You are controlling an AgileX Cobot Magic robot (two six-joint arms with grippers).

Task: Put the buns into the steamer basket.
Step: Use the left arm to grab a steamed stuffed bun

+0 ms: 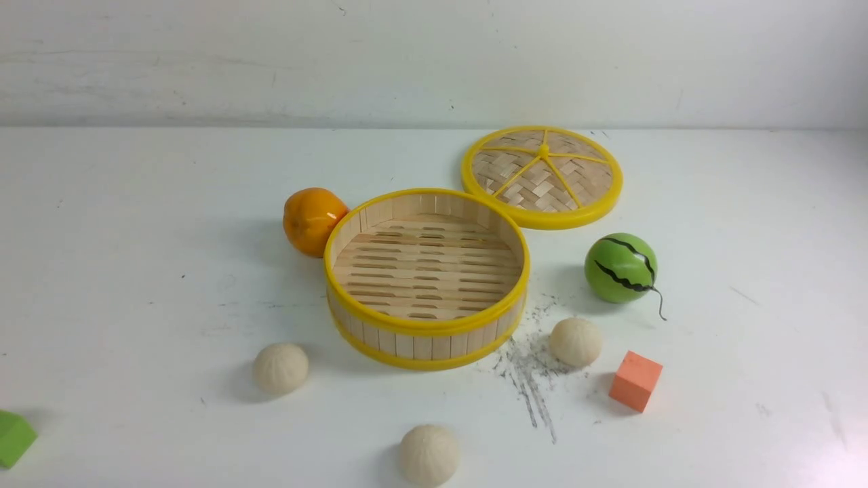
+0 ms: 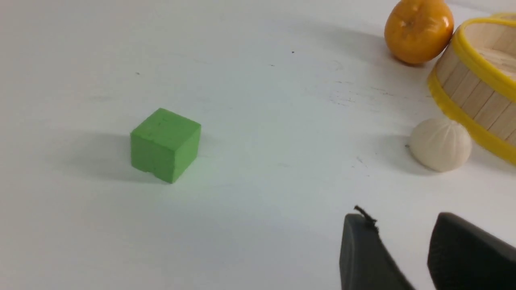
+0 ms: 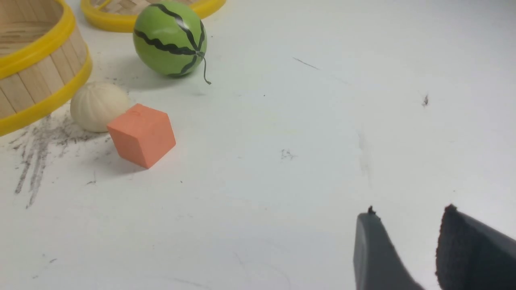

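Observation:
The steamer basket (image 1: 426, 325) stands mid-table with nothing on its slatted floor. Three cream buns lie on the table in front of it: one at its left front (image 1: 281, 368), one at its right front (image 1: 575, 342), one near the front edge (image 1: 428, 455). Neither arm shows in the front view. My left gripper (image 2: 403, 219) hovers open over bare table, well short of the left bun (image 2: 440, 144) and the steamer basket (image 2: 467, 84). My right gripper (image 3: 407, 215) is open too, over bare table, far from the right bun (image 3: 96, 105) beside the steamer basket (image 3: 44, 72).
An orange fruit (image 1: 312, 220) touches the basket's left back. The woven lid (image 1: 541, 176) lies behind the basket on the right. A striped green melon ball (image 1: 620, 268) and an orange cube (image 1: 635, 380) sit right of the basket. A green cube (image 1: 13, 438) is at the far left front.

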